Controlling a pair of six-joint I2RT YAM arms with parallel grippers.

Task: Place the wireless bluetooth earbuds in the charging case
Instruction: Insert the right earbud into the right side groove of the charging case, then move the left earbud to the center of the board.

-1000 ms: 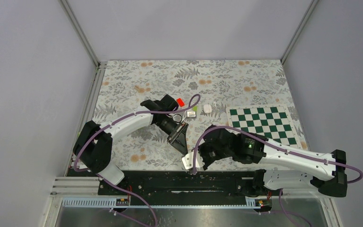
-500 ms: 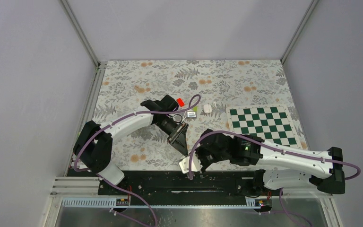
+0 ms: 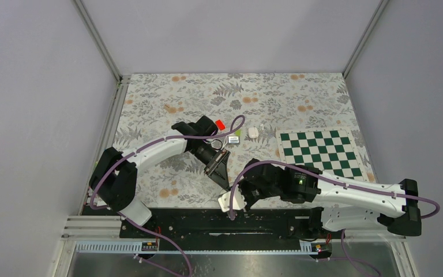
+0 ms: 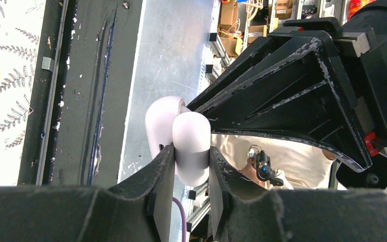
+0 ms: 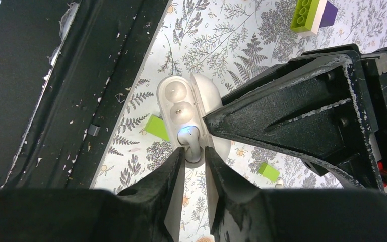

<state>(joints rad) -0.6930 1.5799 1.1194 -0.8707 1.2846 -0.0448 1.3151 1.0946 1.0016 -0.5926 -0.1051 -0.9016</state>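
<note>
Three grey walls (image 3: 231, 34) enclose a floral table (image 3: 300, 92) and chessboard (image 3: 322, 151).

Nothing legible shows in any view. Some likely print is on the cardboard boxes (image 4: 230, 15) beyond the rig in the left wrist view, and it is too small and blurred to read.
</note>
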